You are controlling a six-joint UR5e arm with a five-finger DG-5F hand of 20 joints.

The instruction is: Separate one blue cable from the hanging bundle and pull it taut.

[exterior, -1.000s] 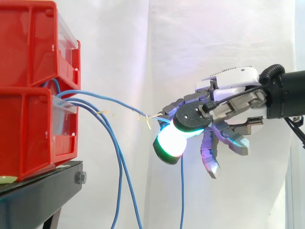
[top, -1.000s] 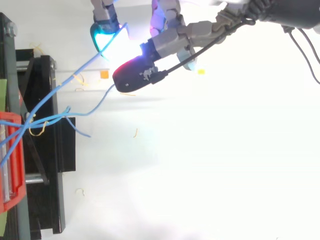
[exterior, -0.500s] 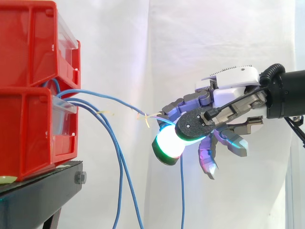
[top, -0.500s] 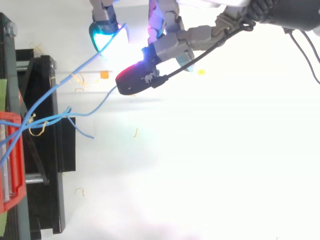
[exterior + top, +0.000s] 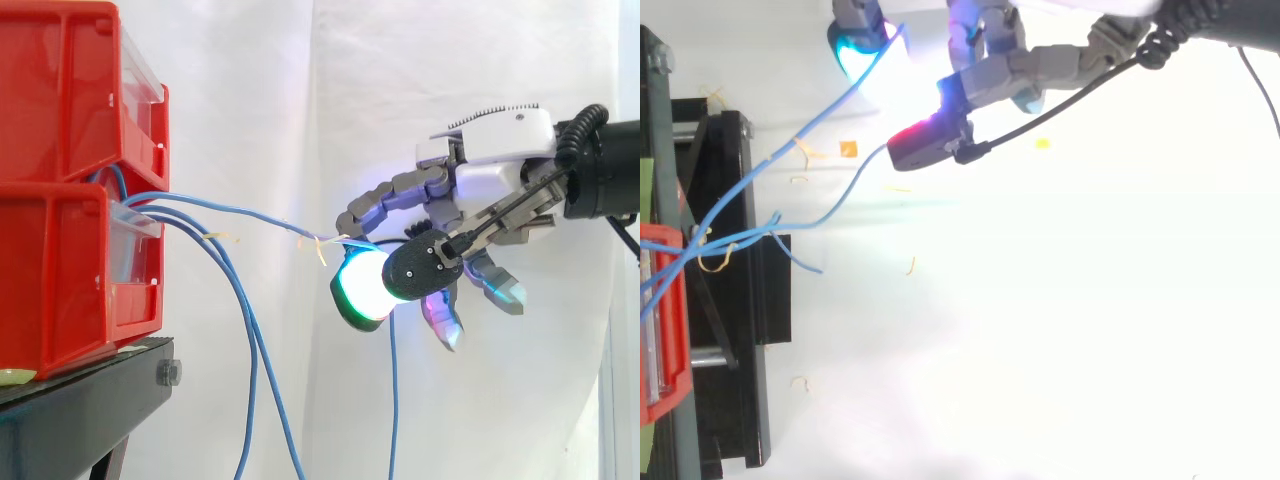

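Note:
Several blue cables (image 5: 250, 350) come out of the stacked red bins (image 5: 60, 280) at the left and droop toward the floor. One blue cable (image 5: 250, 212) runs apart from them, nearly straight, rightward to my hand (image 5: 480, 190). There it is pinched between a curled finger and the glowing green thumb pad (image 5: 362, 285), and its free end hangs down below the hand. From above, the same cable (image 5: 790, 147) stretches diagonally from the bins up to the cyan fingertip (image 5: 855, 45).
The bins rest on a black stand (image 5: 90, 400), also seen at the left from above (image 5: 730, 300). A small yellow tie (image 5: 318, 247) sits on the held cable near the hand. White curtain behind; open room lies right of the stand.
My hand has moved a little to the right and upward with the cable in it, and the held cable now runs straighter from the bins.

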